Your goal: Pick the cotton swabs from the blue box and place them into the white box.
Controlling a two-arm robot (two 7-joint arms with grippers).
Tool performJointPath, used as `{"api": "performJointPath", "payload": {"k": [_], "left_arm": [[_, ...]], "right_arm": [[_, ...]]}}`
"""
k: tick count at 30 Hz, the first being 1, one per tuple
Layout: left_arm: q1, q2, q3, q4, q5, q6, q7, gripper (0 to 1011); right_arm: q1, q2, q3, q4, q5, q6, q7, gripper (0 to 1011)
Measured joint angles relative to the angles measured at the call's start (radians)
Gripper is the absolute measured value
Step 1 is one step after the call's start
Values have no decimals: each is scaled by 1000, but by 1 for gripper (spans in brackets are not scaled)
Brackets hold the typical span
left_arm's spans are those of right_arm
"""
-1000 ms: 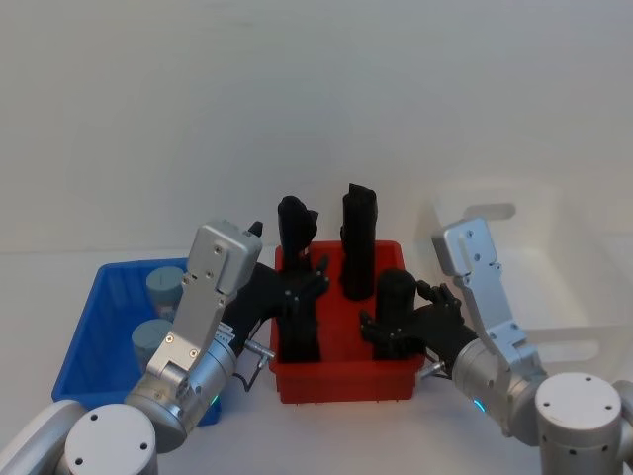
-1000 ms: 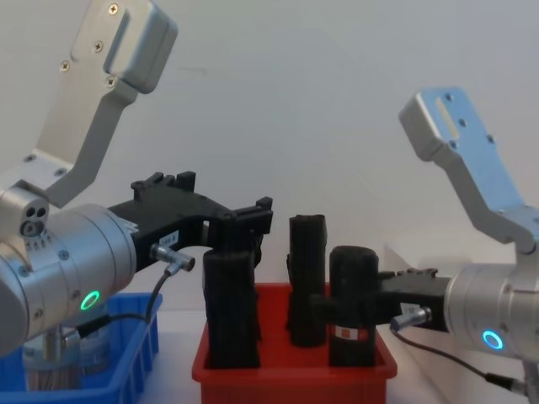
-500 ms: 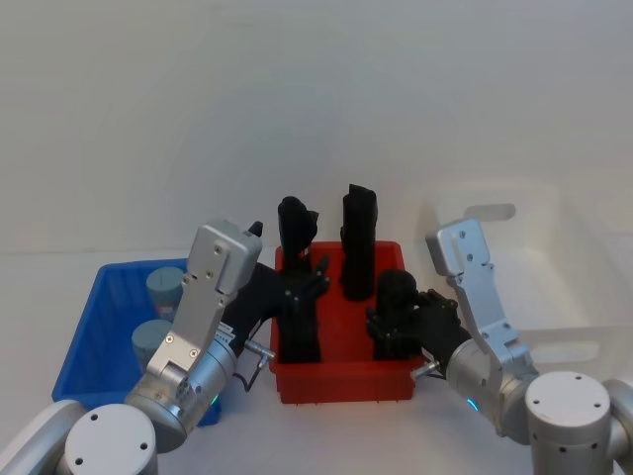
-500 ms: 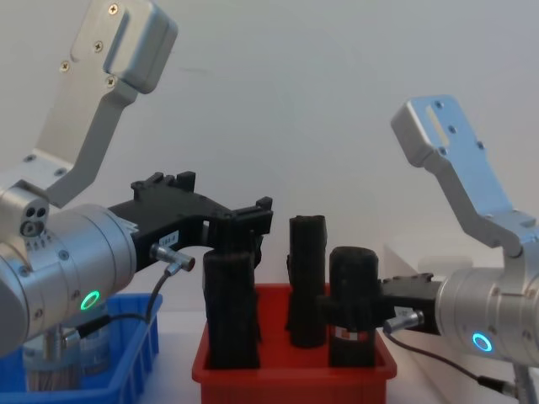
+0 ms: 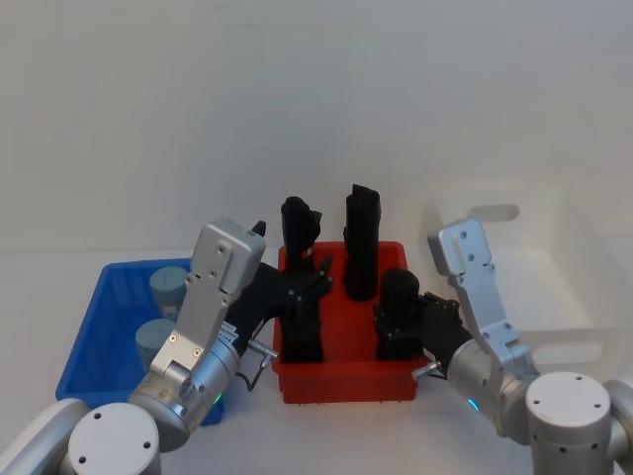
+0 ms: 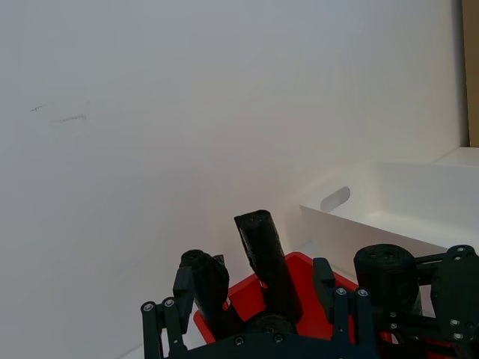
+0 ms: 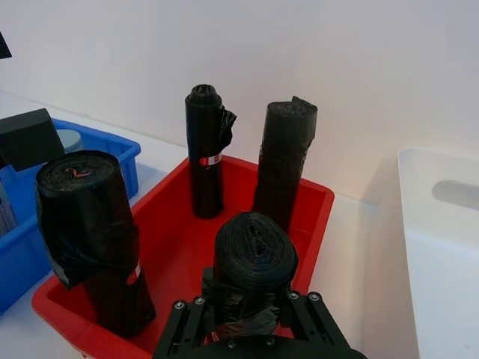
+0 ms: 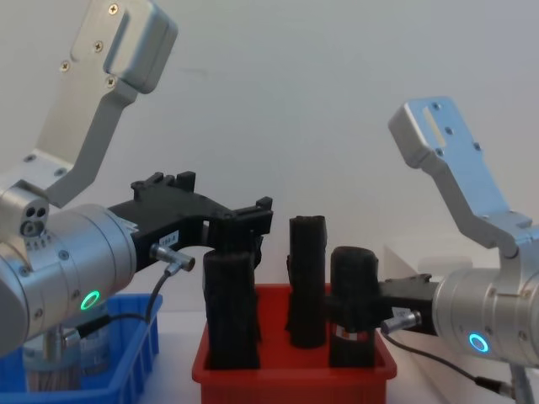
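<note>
Left gripper (image 5: 309, 282), spread wide, hangs over a black roll (image 5: 300, 334) in the red bin (image 5: 341, 382), centre frame; swing it lower left to the cotton swabs (image 5: 164, 286) in the blue box (image 5: 97, 319) and straddle one lid squarely; right gripper (image 5: 420, 319) sits by the right-hand roll, grip unclear.

Red bin (image 7: 176, 243) holds four black rolls, all upright. Nearest roll (image 7: 253, 258) at bin's near wall, gripped by right gripper (image 7: 245, 301), fingers (image 7: 183, 318) against both its sides. Fat roll (image 7: 86, 224) in near corner on blue-box side. Two slimmer rolls (image 7: 206, 149) by far wall. Blue box (image 7: 112, 153) just beside one bin wall, cotton swabs jar (image 7: 71, 139) inside, grey-blue lid showing. White box (image 7: 441, 224) past opposite wall, bare counter (image 7: 359, 247) between.
</note>
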Motion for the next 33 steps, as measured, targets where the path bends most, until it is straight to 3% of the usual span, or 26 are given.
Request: {"api": "performJointPath", "payload": {"k": [12, 23, 33], "left_arm": [[0, 0, 0, 0, 0, 0, 0, 1004], [0, 0, 0, 0, 0, 0, 0, 1004], [0, 0, 0, 0, 0, 0, 0, 1004]], "right_arm": [[9, -10, 2, -8, 10, -27, -9, 377], [30, -28, 16, -58, 50, -108, -47, 368], [61, -33, 43, -92, 56, -192, -95, 368]]}}
